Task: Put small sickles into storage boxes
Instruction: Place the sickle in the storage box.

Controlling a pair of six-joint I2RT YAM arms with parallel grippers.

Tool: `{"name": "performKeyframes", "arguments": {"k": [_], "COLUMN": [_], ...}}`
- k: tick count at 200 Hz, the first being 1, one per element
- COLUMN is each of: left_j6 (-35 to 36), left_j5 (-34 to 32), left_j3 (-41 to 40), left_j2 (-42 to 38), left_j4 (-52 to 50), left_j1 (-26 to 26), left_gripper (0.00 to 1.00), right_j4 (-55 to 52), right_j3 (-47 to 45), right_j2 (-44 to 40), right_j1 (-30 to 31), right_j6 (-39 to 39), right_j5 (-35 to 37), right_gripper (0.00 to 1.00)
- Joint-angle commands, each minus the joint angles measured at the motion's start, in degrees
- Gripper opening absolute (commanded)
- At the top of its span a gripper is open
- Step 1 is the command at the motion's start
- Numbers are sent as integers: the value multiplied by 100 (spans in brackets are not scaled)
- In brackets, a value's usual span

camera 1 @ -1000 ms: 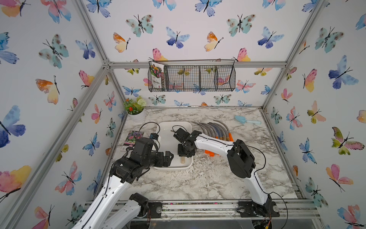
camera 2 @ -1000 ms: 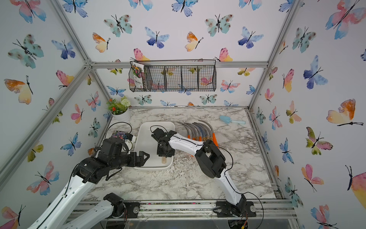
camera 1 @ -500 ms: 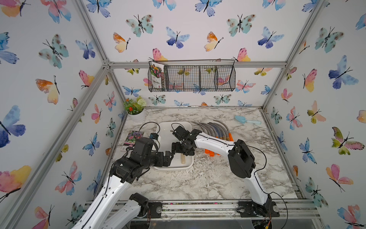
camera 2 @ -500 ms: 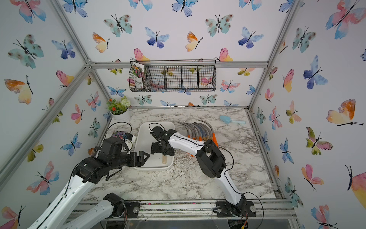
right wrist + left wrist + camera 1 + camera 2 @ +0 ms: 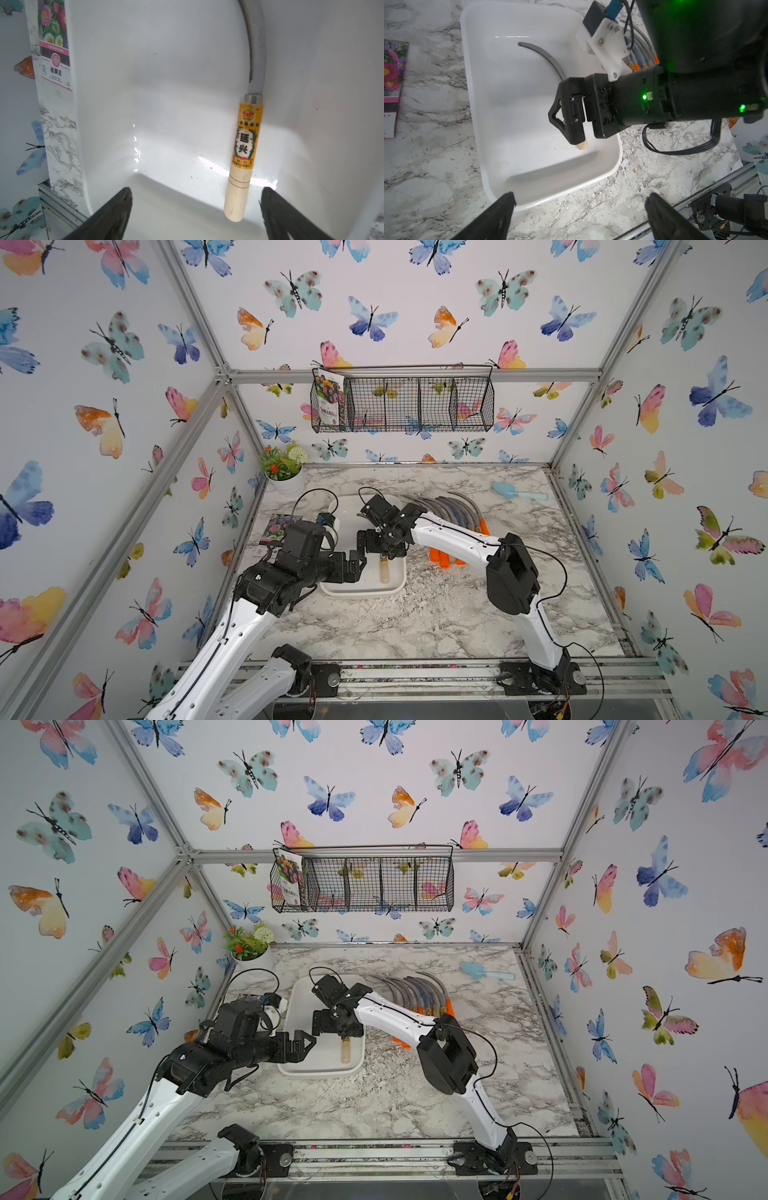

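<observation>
One sickle [image 5: 245,145] lay inside the white tray [image 5: 365,588]. The tray stood on the marble worktop [image 5: 415,626], between its middle and its left edge. The sickle had a pale wooden handle with a gold and black label. It rested flat on the tray floor, close to the right long wall. Its handle pointed to the front edge of the worktop, and its grey blade curved toward the back edge. Nothing else was seen in the tray.

The right gripper [image 5: 380,547] hung just above this handle with its fingers spread wide. In the right wrist view the handle lay between them, nearer to one finger, and neither finger seemed to touch it. The left gripper [image 5: 358,568] hovered over the front left part of the tray, also with fingers spread and with nothing between them.

The other sickles [image 5: 453,508] waited in a row on the worktop, just beside the right side of the tray, with their blades toward the back edge. Most of the handles that showed were orange. The right arm covered part of the row, so the exact number could not be told.

By this, the task looked only at its beginning: one sickle was stored and several were left to move.
</observation>
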Motion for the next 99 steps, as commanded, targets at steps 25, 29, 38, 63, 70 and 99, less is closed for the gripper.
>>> {"name": "performKeyframes", "arguments": {"k": [25,29,38,63,70,99], "left_j6": [13,19,21,-26,-47,-77], "left_j5": [323,364,472,655,679,821], "left_j3": [208,212,219,223,228,212], "left_j2": [265,297,367,530,566,739], "left_j4": [405,443,518,720,771,989], "left_j1": [-5,-5,-6,-9,-9,-18], "left_gripper": [98,98,98,98,98,98], "right_j4": [-356,-367,-406,-507,-524,-514], "right_j3": [136,135,137,87,48,-236], "right_j2": [-368,-386,-414,-510,-550,-748], "right_j1": [-212,-238,-289,-425,-463,-665], "right_j6": [-250,-262,-288,-385,-405,-449], "right_j5": [295,308,335,433,461,507], "right_gripper": [98,98,99,99,98,99]}}
